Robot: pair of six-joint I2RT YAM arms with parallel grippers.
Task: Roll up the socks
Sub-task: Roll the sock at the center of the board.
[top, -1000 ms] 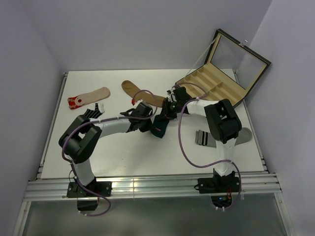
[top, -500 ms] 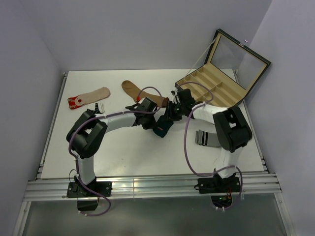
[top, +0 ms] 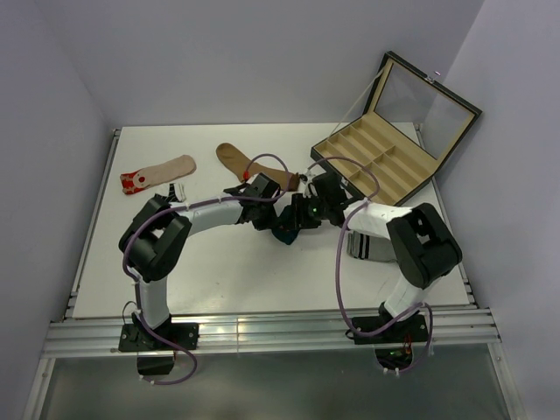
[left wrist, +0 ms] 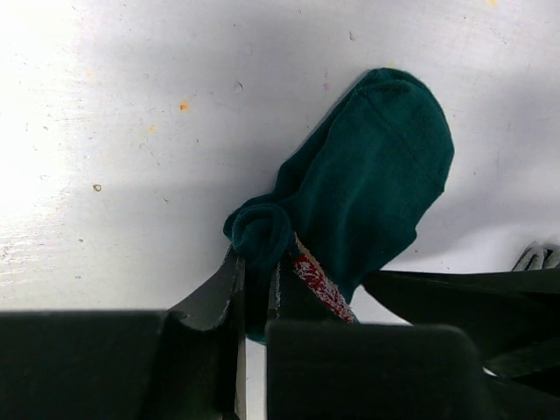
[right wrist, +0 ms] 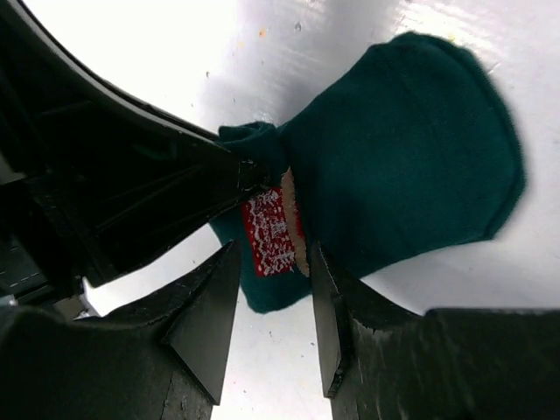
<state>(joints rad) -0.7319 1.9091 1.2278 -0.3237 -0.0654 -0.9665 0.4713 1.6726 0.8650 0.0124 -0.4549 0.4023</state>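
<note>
The left pincer [left wrist: 255, 267] is pressed together on the teal sock [left wrist: 367, 201], nipping a small curled knot of fabric at 1 end; the rest of that sock lies flat on the bench [left wrist: 114, 131], running away from the tips.

The right pincer [right wrist: 273, 254] stands spread, 1 finger on each side of the sock's red patch [right wrist: 269, 232]; it looks astride the sock rather than clamped on it, and the left pincer's tips sit just beside it on the knot.

Further out, seen from above:
- a brown sock [top: 241, 162] lies just beyond the left pincer;
- a beige sock [top: 159, 172] lies well off to its left;
- a black striped sock [top: 168, 199] shows partly from under the left arm;
- a grey sock [top: 360, 248] lies to the right of the right pincer, half under that arm;
- an open box [top: 385, 157] sits beyond it.

As I judge it, the work has barely begun; 1 sock has only a first turn at its end and most of its length is unrolled; the other 4 lie flat and untouched; none is a finished roll.
</note>
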